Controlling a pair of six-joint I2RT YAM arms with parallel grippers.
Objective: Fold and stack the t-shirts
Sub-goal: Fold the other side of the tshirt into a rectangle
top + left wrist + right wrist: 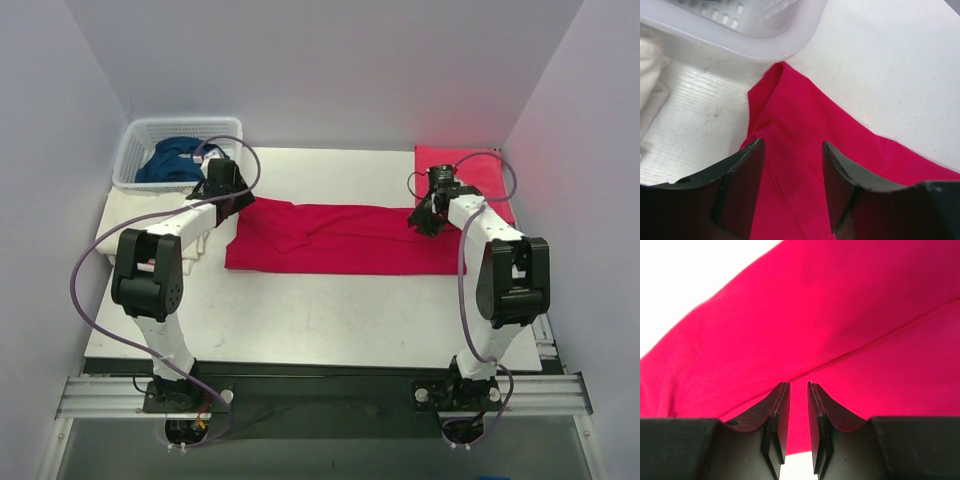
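left gripper [792, 144]: apart, above red t-shirt [340, 238] | right gripper [797, 385]: a crack apart, holding nothing | risk: snagging loose cloth (soft, unpinned) while lifting, spoiling fold

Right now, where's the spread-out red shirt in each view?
Top external: red shirt lies as a wide band across mid-table, between the arms.
Left wrist: its corner fills the lower middle and right, under the open left pincer.
Right wrist: it fills most of the frame, beyond the right pincer.
Landmark: white basket, beside the shirt's corner in top and left-wrist views; not in right wrist.
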